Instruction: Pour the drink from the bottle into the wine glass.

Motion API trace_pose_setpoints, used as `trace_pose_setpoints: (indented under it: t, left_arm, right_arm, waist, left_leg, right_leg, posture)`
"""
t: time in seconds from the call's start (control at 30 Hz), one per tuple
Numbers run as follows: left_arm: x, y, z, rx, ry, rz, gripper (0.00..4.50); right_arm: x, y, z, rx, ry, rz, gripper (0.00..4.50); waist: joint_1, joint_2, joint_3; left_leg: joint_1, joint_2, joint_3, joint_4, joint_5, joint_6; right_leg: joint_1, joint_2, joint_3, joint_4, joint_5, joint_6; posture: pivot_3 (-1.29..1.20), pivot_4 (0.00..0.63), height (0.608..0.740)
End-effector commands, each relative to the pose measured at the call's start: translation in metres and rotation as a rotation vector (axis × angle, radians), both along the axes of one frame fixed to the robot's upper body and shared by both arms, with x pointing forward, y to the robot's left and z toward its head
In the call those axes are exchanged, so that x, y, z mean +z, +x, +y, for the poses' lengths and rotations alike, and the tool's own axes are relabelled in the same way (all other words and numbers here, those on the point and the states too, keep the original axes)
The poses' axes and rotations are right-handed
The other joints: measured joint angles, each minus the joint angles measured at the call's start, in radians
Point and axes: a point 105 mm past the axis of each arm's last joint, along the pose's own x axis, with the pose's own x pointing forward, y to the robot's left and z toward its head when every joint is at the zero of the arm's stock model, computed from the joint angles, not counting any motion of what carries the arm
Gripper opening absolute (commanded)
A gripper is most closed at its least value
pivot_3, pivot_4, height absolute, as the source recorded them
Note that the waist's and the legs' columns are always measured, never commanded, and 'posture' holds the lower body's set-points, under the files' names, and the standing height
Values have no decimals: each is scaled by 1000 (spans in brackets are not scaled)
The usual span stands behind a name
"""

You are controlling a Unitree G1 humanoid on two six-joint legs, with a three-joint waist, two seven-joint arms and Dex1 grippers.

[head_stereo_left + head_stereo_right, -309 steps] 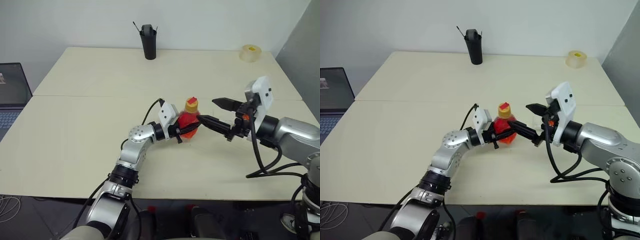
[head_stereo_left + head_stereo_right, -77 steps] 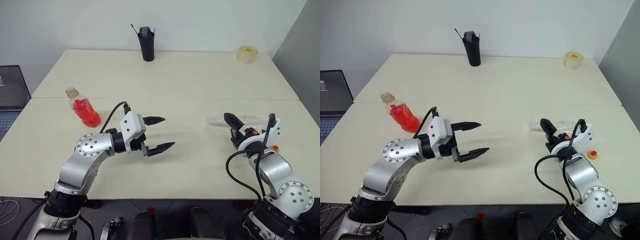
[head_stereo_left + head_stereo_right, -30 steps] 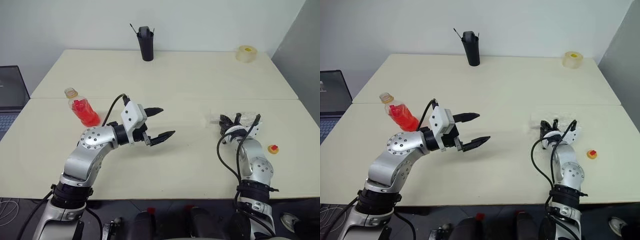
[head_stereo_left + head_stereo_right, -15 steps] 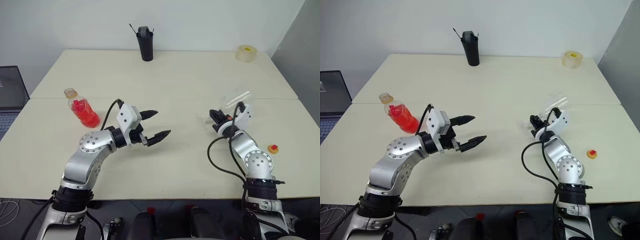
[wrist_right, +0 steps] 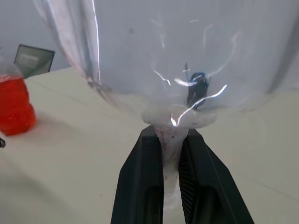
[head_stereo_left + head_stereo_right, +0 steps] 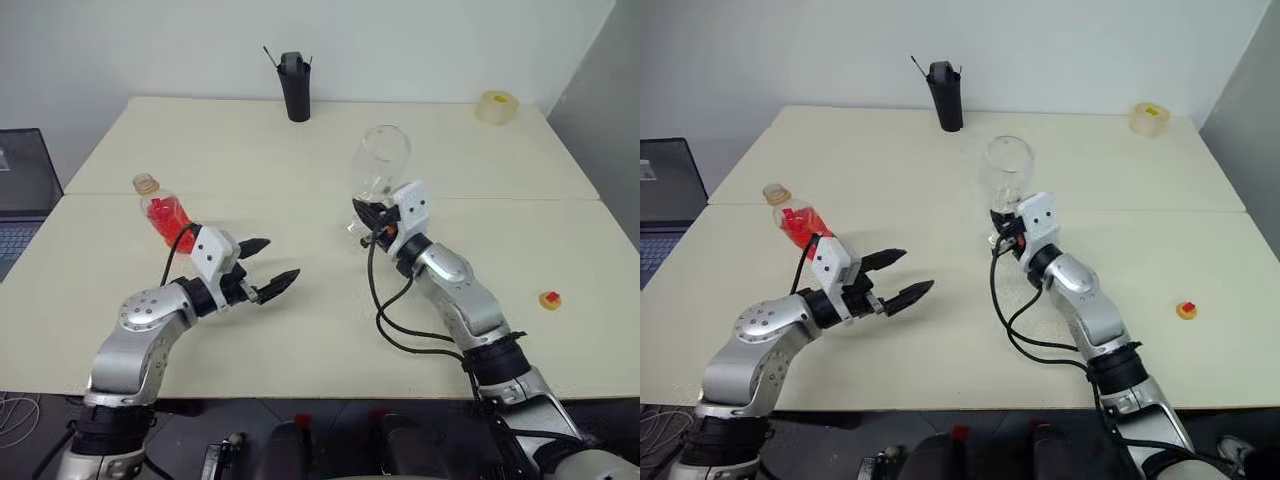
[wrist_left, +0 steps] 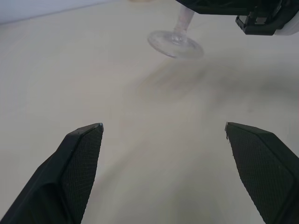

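Observation:
The wine glass (image 6: pixel 383 160) stands upright over the middle of the table, and my right gripper (image 6: pixel 371 221) is shut on its thin stem (image 5: pixel 170 161) just under the empty bowl. Its round foot (image 7: pixel 175 44) hangs a little above the tabletop, not touching it. To the left stands the bottle (image 6: pixel 163 212), uncapped, with the red drink (image 5: pixel 14 105) in it. My left gripper (image 6: pixel 277 258) is open and empty, a little to the right of the bottle and apart from it, its fingers (image 7: pixel 78 161) spread wide and pointing toward the glass.
A small red cap (image 6: pixel 549 299) lies on the table at the right. A tall black cup (image 6: pixel 294 88) with sticks stands at the back, a tape roll (image 6: pixel 498 105) at the back right. A laptop (image 6: pixel 20 190) sits off the table's left edge.
My right gripper has swung the glass from lying on its side at the right to upright near the table's middle. My left gripper has drifted left and down, still open.

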Motion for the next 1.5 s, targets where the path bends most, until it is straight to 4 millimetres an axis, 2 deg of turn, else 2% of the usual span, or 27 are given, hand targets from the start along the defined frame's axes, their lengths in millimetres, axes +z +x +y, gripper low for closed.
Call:
trace_pose_setpoints:
  t: [0.03, 0.1, 0.17, 0.37, 0.53, 0.7, 0.87, 1.1, 1.17, 1.33, 1.5]
  left_arm:
    - [20, -5, 6, 16, -2, -67, 4500]
    - [21, -9, 9, 31, 3, -69, 4500]
    - [20, -12, 12, 44, 7, -69, 4500]
    - [19, -18, 12, 64, 10, -63, 4500]
    - [20, -17, 10, 74, 8, -71, 4500]
    - [22, -15, 12, 85, 9, -78, 4500]
    - [21, -15, 13, 93, 11, -80, 4500]
    - [18, -11, 18, 115, -5, -73, 4500]
    - [17, -11, 19, 125, -10, -71, 4500]
    - [-2, -13, 42, 261, -62, -17, 4500]
    - [-13, -17, 70, 429, -75, -42, 4500]
  right_arm:
    - [-3, -9, 27, 150, -68, -12, 157]
    - [-20, -13, 35, 208, -122, 36, 157]
    - [-25, -14, 37, 231, -136, 55, 157]
    - [-29, -17, 45, 267, -145, 97, 157]
    - [-41, -14, 46, 260, -230, 116, 157]
    - [-44, -9, 44, 231, -259, 115, 157]
    - [-44, -5, 42, 211, -268, 112, 1801]
    - [-37, -5, 33, 195, -256, 102, 4341]
    - [-36, -8, 31, 201, -259, 106, 4490]
    - [-36, -30, 5, 248, -305, 130, 4490]
    - [-14, -51, -31, 261, -333, 150, 4490]
  waist:
    - [2, 0, 0]
    - [2, 0, 0]
    - [2, 0, 0]
    - [2, 0, 0]
    - [1, 0, 0]
    - [1, 0, 0]
    - [1, 0, 0]
    - [1, 0, 0]
    - [1, 0, 0]
    - [2, 0, 0]
    - [4, 0, 0]
  left_leg:
    - [0, 0, 0, 0, 0, 0]
    - [0, 0, -1, 0, 0, 0]
    - [0, 0, -1, 0, 0, 0]
    - [0, 0, -1, 0, 0, 0]
    - [0, 0, -1, 0, 0, 0]
    - [0, 0, -1, 0, 0, 0]
    - [1, 0, -1, 0, 0, 0]
    - [1, 0, -1, 0, 0, 0]
    - [1, 0, -1, 0, 0, 0]
    - [0, 0, -1, 0, 0, 0]
    - [0, 0, -2, 0, 0, 0]
  right_leg:
    - [0, 0, 0, 0, 0, 0]
    - [0, 0, 0, 0, 0, 0]
    - [0, 0, 0, 0, 0, 0]
    - [0, -1, 0, 0, 0, 0]
    - [0, -1, 0, 0, 0, 0]
    - [0, -1, 0, 1, 0, 0]
    - [0, -1, 0, 1, 0, 0]
    - [0, -1, 0, 1, 0, 0]
    - [0, -1, 0, 1, 0, 0]
    - [1, -1, 0, 0, 0, 0]
    - [1, -3, 0, 0, 0, 0]
  posture:
    - [0, 150, 740]
    - [0, 150, 740]
    - [0, 150, 740]
    - [0, 150, 740]
    - [0, 150, 740]
    - [0, 150, 740]
    - [0, 150, 740]
    - [0, 150, 740]
    - [0, 150, 740]
    - [0, 150, 740]
    - [0, 150, 740]
